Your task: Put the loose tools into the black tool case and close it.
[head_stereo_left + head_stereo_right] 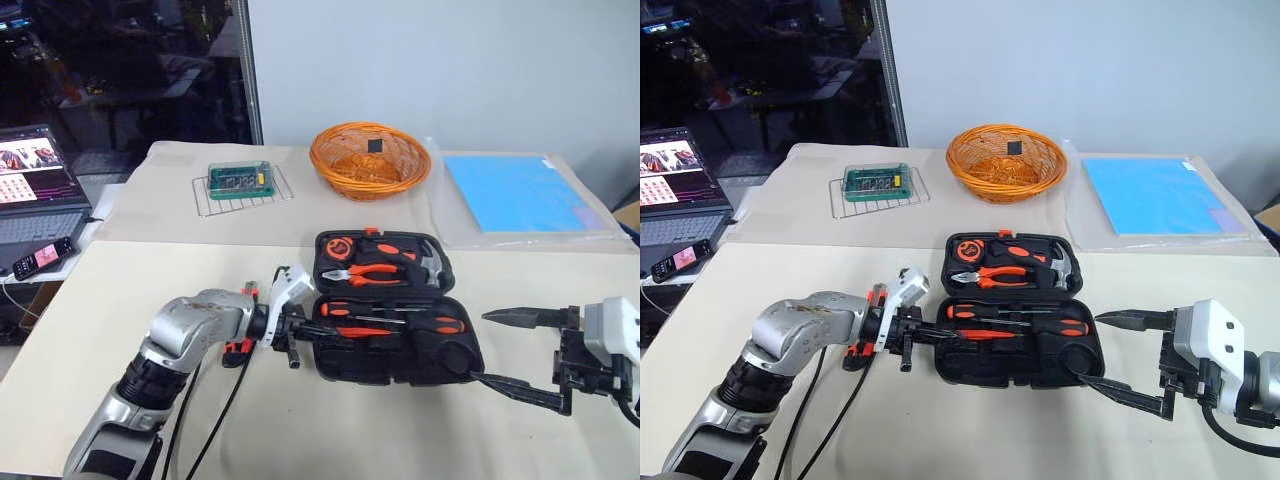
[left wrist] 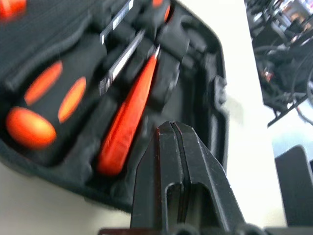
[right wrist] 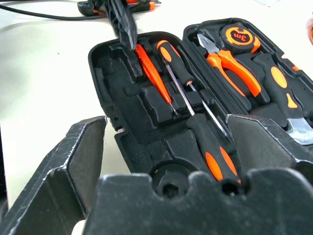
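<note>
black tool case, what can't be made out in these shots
- Utility knife: in the left eye view, the left arm hides most of it.
- Round recess of the black plastic hinged tool case: right wrist view, the right hand cuts it off.
- Thin orange screwdriver: left wrist view, blurred.

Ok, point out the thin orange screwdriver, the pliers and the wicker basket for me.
thin orange screwdriver (image 3: 152, 74), right wrist view, middle of its orange handle.
pliers (image 1: 372, 273), left eye view, orange handles.
wicker basket (image 1: 330, 170), left eye view, woven wall.
</note>
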Controlling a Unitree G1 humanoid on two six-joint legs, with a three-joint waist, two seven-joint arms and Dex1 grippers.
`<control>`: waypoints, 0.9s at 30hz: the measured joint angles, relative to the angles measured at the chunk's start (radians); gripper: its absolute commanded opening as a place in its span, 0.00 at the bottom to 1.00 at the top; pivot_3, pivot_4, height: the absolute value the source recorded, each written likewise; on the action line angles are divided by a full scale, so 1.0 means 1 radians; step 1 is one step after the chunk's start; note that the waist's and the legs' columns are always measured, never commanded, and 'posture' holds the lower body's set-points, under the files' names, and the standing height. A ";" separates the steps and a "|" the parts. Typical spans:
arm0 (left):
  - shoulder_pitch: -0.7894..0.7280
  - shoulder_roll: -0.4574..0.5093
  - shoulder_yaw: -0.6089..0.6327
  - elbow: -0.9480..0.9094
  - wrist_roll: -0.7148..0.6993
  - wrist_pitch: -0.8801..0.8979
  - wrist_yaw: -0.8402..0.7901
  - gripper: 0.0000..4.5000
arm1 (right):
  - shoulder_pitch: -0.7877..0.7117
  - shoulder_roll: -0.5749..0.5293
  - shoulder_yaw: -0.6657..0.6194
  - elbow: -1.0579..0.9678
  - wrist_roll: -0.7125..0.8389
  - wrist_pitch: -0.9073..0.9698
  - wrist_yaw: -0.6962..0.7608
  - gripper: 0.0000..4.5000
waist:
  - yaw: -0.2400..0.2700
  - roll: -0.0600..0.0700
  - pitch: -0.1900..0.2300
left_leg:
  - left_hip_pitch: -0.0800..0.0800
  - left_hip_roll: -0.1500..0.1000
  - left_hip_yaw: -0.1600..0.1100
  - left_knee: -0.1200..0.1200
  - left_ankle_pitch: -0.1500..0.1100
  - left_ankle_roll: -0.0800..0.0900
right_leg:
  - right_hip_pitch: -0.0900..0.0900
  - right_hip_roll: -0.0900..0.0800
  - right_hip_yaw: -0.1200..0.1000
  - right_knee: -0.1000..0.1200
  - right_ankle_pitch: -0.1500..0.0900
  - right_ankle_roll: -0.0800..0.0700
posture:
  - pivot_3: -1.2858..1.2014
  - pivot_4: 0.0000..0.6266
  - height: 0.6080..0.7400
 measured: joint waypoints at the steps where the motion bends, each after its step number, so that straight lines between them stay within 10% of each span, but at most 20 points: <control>1: -0.001 -0.002 -0.005 0.008 0.009 -0.002 0.007 0.01 | 0.000 0.001 0.000 0.000 0.000 0.000 -0.002 1.00 | 0.000 0.000 0.000 | 0.000 0.000 0.000 0.000 0.000 0.000 | 0.000 0.000 0.000 0.000 0.000 0.000 | 0.52 0.24 1.00; 20: -0.045 -0.105 0.020 0.075 0.018 0.058 0.119 0.01 | 0.018 0.012 0.000 -0.018 0.000 0.001 -0.012 1.00 | -0.001 0.000 0.000 | 0.001 0.000 0.000 0.000 0.001 -0.001 | 0.001 0.000 0.000 0.001 0.001 0.000 | 0.52 0.24 1.00; 27: -0.076 -0.242 0.211 0.151 -0.050 0.247 0.262 0.01 | 0.028 0.014 0.000 -0.020 0.001 0.001 -0.012 1.00 | -0.003 -0.001 0.000 | 0.000 0.000 -0.001 0.000 0.001 0.000 | 0.000 0.000 0.000 0.000 0.002 0.001 | 0.52 0.24 1.00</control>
